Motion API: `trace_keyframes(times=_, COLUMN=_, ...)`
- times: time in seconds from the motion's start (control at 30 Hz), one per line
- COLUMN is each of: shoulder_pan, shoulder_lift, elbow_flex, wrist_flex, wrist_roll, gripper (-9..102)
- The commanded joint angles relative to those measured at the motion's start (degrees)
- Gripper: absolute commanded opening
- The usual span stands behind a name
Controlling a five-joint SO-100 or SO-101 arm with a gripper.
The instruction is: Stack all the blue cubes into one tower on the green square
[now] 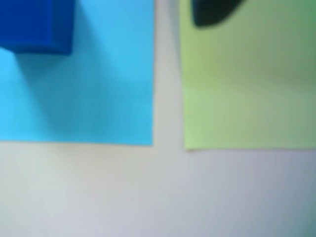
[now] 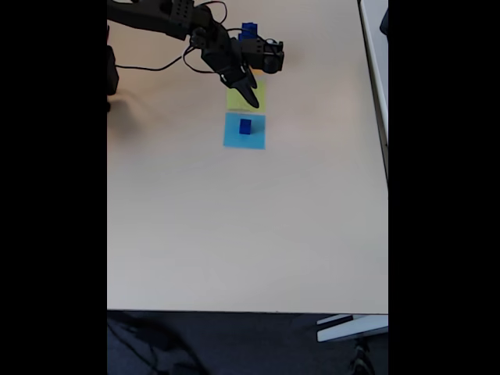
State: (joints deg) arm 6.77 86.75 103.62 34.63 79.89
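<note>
Beige table [image 2: 234,226] carries a cube [image 2: 245,126] on the light-blue square [image 2: 244,138]; the gripper [image 2: 251,98] hangs over the green square [image 2: 259,97], jaws part open.

A pale beige surface [image 2: 234,234] is carrying two paper squares toward twelve o'clock in the fixed view: a green square [image 2: 258,97] is lying just beside a light-blue square [image 2: 244,137], which is sitting at its six o'clock.

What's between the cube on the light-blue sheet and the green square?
Nothing on the table: the blue cube and green square are parted by a bare strip. The end effector hangs over the green square.
</note>
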Motion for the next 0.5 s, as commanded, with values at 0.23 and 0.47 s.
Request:
trace_keyframes(times=0.23, shoulder_pan=2.64, shoulder_lift=3.69, elbow_flex=3.25, wrist_flex=-5.10, wrist_roll=-1.58, gripper=25)
trace_keyframes(times=0.47, shoulder_pan=4.13, shoulder_lift=0.97, elbow_flex=4.22, wrist_flex=-8.09, wrist_roll=-2.64, gripper=26)
